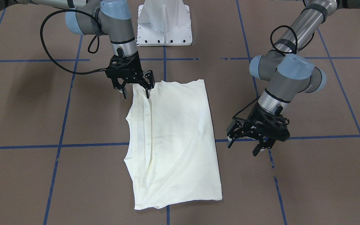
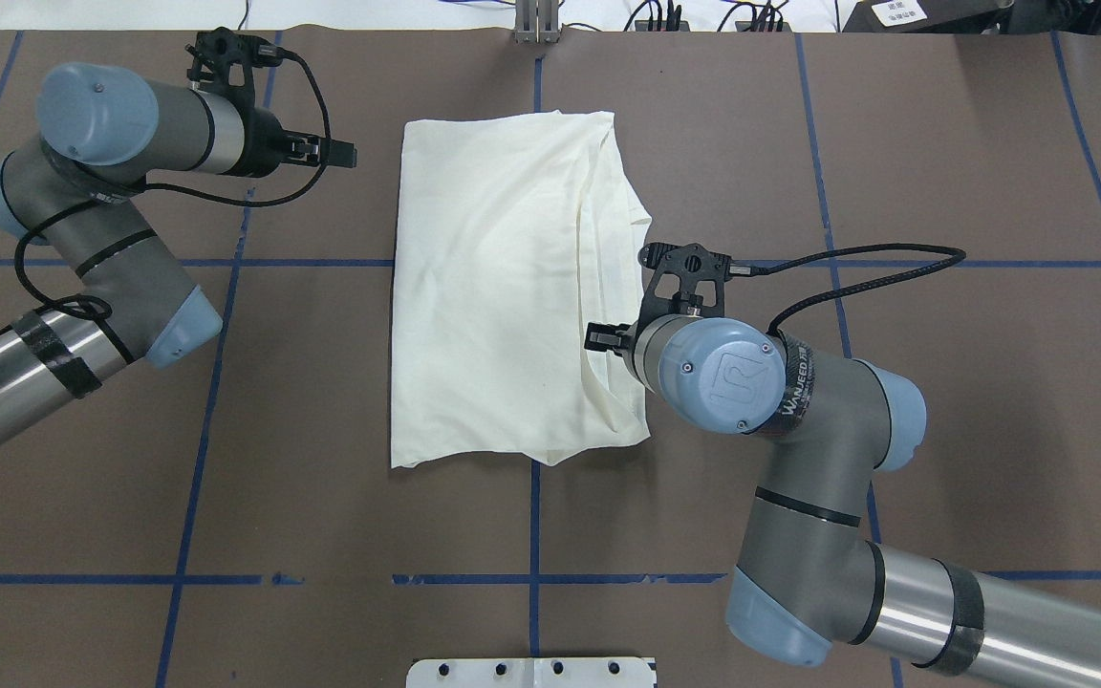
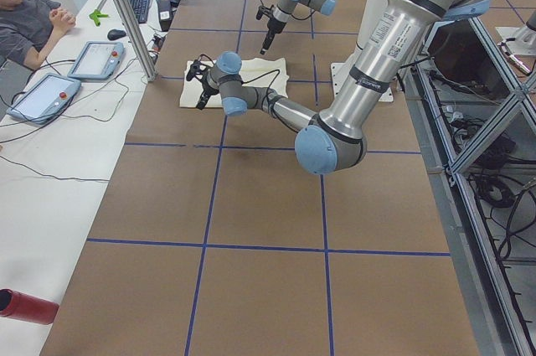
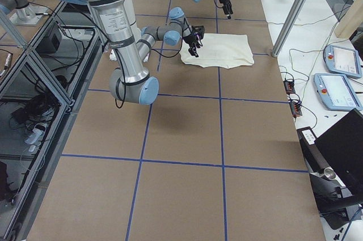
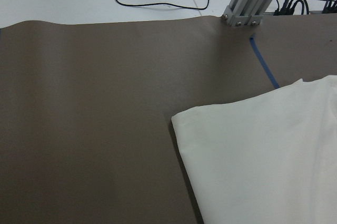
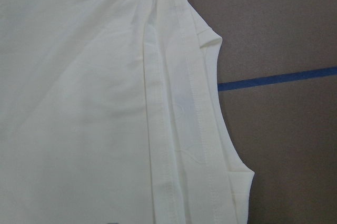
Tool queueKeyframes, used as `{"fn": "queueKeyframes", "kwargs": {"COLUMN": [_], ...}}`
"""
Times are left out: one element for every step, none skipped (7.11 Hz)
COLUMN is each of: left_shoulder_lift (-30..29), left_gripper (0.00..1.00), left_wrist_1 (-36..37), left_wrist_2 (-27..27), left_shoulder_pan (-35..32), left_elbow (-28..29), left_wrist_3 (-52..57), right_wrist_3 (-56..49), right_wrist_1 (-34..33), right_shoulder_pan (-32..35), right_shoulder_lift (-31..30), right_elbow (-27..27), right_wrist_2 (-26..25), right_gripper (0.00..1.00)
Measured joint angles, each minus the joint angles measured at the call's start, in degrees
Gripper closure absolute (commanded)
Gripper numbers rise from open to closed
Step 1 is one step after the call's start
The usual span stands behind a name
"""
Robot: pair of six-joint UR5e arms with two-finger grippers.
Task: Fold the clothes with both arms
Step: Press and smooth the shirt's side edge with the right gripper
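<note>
The shirt (image 1: 173,131) lies in the middle of the table (image 1: 27,109), folded into a long strip with the plain side up. It is thin, soft cloth and looks light, so it will probably sag and its layers may slide. I would pinch all layers together at the corners of a short end. The right gripper (image 1: 137,93) hangs with fingers spread over the layered edge (holding nothing). The left gripper (image 1: 242,149) is also spread, just beside the opposite long edge. The white base (image 1: 164,28) stands apart, near the robot's end, and seems not to be in the way.
</note>
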Motion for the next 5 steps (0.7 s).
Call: {"fn": "queueKeyframes", "kwargs": {"left_shoulder_lift": [0.41,1.08,2.55,4.53,6.06], "left_gripper": [0.0,0.0,0.0,0.0,0.0], "left_wrist_1": [0.17,0.82,3.19,9.0,18.11], "left_wrist_2": [-0.63,-1.98,-2.76,-2.87,-2.88], "left_shoulder_pan": [1.33,2.28,2.46,2.28,1.97], "left_elbow": [-1.77,-3.19,-5.71,-10.37,-15.92], "left_wrist_3": [0.79,2.8,4.82,6.3,9.71], "right_wrist_3": [-0.48,-2.22,-6.59,-11.45,-14.97], "right_wrist_1": [-0.03,0.03,0.27,0.29,-0.69], "right_shoulder_pan": [-0.03,0.21,0.8,1.25,1.38], "right_shoulder_lift": [0.38,1.01,1.64,2.34,3.03], "right_elbow": [0.33,0.58,0.64,0.66,0.56], "right_wrist_2": [-1.33,-3.03,-3.99,-4.63,-4.89], "right_gripper": [0.0,0.0,0.0,0.0,0.0]}}
